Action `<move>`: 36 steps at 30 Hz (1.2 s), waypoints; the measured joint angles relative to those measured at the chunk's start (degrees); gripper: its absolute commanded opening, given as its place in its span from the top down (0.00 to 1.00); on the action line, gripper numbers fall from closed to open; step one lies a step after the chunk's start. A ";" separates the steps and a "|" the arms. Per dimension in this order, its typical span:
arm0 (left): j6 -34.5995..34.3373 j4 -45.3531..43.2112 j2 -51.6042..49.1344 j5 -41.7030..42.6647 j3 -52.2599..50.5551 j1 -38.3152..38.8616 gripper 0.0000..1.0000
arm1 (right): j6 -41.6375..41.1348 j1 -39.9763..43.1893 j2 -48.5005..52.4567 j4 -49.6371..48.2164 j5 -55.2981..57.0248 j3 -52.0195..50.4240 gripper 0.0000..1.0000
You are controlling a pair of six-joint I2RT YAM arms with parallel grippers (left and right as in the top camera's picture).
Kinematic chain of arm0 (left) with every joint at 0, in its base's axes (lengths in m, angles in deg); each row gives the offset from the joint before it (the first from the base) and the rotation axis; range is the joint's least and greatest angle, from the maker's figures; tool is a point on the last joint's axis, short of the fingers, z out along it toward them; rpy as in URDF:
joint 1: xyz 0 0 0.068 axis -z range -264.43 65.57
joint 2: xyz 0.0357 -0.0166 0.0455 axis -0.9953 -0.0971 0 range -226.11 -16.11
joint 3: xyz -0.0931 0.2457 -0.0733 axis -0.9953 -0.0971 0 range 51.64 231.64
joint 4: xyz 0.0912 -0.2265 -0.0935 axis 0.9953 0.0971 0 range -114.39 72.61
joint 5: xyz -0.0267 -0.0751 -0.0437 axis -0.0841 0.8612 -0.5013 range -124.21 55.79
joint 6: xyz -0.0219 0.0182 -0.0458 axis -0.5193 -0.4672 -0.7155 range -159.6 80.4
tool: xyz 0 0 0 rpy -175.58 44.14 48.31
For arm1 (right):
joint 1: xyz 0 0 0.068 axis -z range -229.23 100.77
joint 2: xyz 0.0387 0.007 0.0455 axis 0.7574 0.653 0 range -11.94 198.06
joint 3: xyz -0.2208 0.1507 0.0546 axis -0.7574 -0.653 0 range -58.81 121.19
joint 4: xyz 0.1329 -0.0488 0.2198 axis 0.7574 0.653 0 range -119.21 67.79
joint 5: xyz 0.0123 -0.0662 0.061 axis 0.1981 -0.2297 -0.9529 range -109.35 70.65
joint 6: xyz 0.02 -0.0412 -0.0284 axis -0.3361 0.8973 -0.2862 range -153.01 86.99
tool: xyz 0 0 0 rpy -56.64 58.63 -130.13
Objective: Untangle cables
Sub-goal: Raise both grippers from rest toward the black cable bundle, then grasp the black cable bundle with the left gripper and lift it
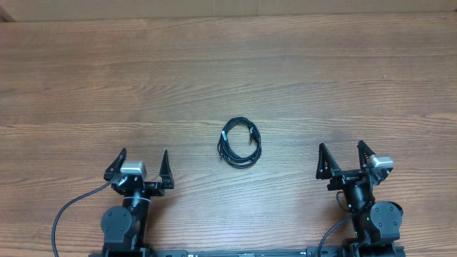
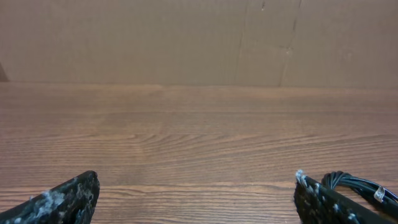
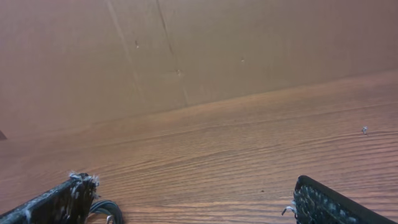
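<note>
1. Overhead view shows the thin black flexible cables [image 1: 240,143], wound together into one small loose coil. They lie on the brown wood-grain table [image 1: 228,57], about midway between the two arms and a little beyond their fingertips.
2. The left gripper [image 1: 143,153], black with two pointed fingers, has its jaws wide apart with nothing between them. The coil lies ahead of it and to its right.
3. The right gripper [image 1: 340,145], of the same build, also has its jaws spread wide and empty. The coil lies ahead of it and to its left.
4. From the left wrist, the cables [image 2: 357,182] show just past the right-hand finger [image 2: 320,202], outside the gap. From the right wrist, only a sliver of the cables [image 3: 107,207] shows beside the left-hand finger [image 3: 59,200], here seen just inside the gap.
5. The coil is slightly oval, its longer axis running away from the robot. A small silvery plug [image 1: 252,133] lies inside the loop toward the far side.
6. Neither arm looks clearly nearer, since the gaps on either side seem about equal. Whichever reaches would need to swing inward and forward to bring the coil between its jaws.
7. By my judgement the untangling is not yet begun: the strands sit bundled as one ring, and neither gripper touches them.
</note>
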 measured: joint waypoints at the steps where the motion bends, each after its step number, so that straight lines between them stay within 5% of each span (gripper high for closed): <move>1: 0.00 0.00 0.00 -0.02 0.00 0.00 0.00 | -0.20 0.00 0.00 0.02 -0.04 0.00 0.00; 11: 0.61 0.22 0.00 -0.17 0.11 0.00 0.00 | -3.45 0.00 -0.07 5.07 -0.87 0.72 0.00; 21: -1.14 14.80 -1.95 -0.17 15.54 0.00 0.00 | -4.00 0.00 0.02 17.20 -1.51 14.10 0.00; 28: -1.36 26.45 -16.63 1.33 33.68 0.00 0.00 | -3.63 0.00 12.33 23.85 -1.99 29.53 0.00; 36: -1.53 47.15 -52.68 9.33 64.39 0.00 0.00 | 0.37 0.00 40.22 40.52 -8.28 54.18 0.00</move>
